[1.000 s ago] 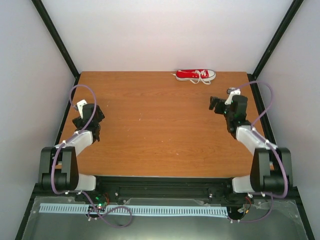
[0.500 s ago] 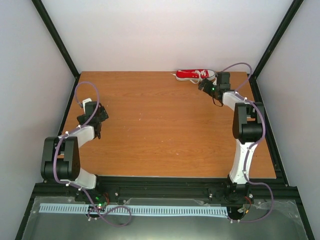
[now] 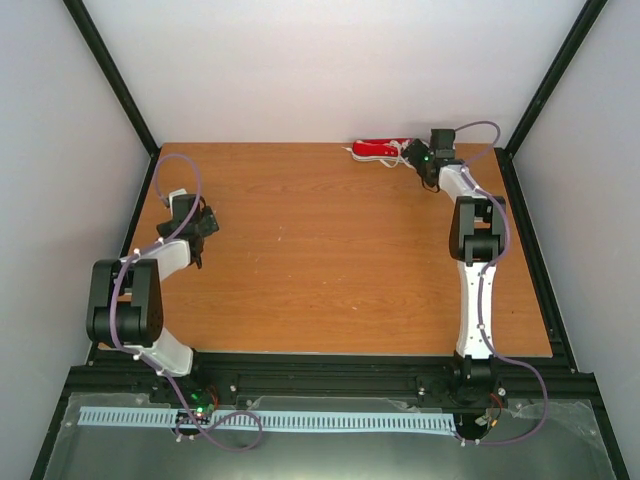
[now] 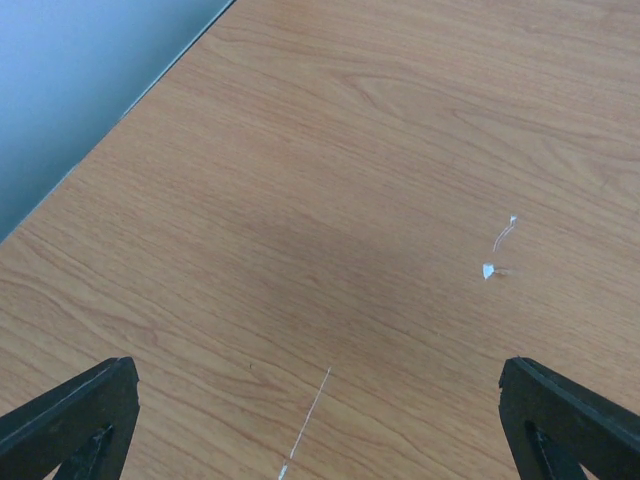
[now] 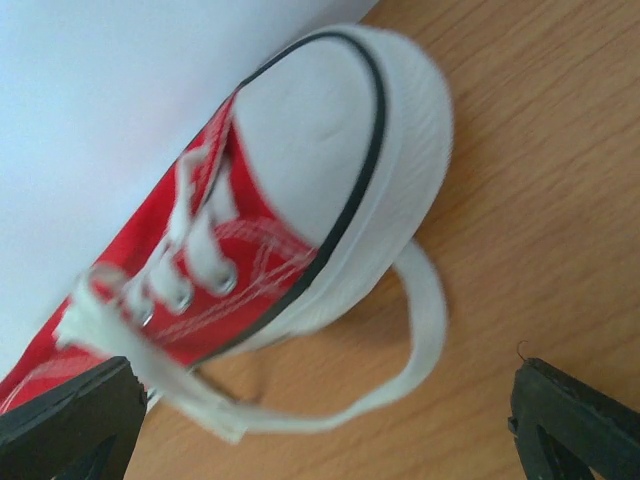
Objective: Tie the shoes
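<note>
Sneaker (image 3: 378,149): the red low-top lies on its sole with the far edge of the table (image 3: 330,270) just behind it and the back wall right there. Seen from above, the right tool (image 3: 420,160) sits at the sneaker's toe end, covering it, on a fully stretched arm. The left tool (image 3: 203,224) is well apart from the sneaker, off past its heel end and nearer the arm bases. I judge this to be the reach-in step, with no knot begun.

From the left wrist, the left tool (image 4: 320,420) shows both jaws spread wide over bare wood with only a few white flecks (image 4: 487,270) on it. The sneaker is out of this view.

From the right wrist, the right tool (image 5: 320,420) is spread wide and grips nothing. The sneaker (image 5: 250,250) fills the view just ahead of it, white toe cap (image 5: 310,140) farthest from the jaws. A loose white lace (image 5: 425,300) curls off the eyelets and lies slack on the wood beside the toe, between the sneaker and the jaws.

The next move likely calls for closing on that lace, or for pulling the sneaker off the wall. The left tool must cross over, since tying needs both.
</note>
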Robot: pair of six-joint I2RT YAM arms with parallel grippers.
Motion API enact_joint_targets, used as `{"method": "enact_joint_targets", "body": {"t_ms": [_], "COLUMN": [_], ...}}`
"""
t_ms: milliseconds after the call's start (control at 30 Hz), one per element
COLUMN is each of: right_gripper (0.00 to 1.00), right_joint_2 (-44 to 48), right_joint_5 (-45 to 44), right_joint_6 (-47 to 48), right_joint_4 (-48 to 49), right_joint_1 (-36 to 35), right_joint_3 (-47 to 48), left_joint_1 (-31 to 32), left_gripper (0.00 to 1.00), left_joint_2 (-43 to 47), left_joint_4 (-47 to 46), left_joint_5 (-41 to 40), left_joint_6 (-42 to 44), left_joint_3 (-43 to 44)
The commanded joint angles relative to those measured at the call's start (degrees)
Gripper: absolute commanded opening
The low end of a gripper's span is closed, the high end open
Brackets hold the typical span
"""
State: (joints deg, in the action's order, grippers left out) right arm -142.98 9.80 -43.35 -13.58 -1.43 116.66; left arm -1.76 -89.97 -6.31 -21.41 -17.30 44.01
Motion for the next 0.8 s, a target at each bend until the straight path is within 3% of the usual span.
{"method": "enact_joint_targets", "body": {"t_ms": [0,233,400,767], "right_gripper": [1.00,0.99,0.89,0.61], "right_joint_2": [-4.8,-11.6,-18.3,-23.4], "right_joint_5": [-1.7,1.9,7.6,15.2], "right_joint_6": [-4.1,-8.7,-11.5,-14.1], "right_joint_4": [-4.6,-2.9,-2.7,5.0], "right_joint_1": [2.1,3.5,3.5,3.2], "right_joint_3": [6.8,14.3,22.0,23.1], "left_joint_1": [-0.2,-0.2,-0.2,-0.2], "left_gripper": [1.00,1.00,1.00,1.00], "left_joint_2": [-2.1,-5.5,-7.9,-11.2], "left_joint_4": [2.3,4.8,6.6,9.9], "left_joint_5": [-0.3,-0.1,0.9,1.3], "left_joint_6": [1.3,1.8,2.0,2.0], "left_joint_3": [2.9,5.7,7.7,11.3]}}
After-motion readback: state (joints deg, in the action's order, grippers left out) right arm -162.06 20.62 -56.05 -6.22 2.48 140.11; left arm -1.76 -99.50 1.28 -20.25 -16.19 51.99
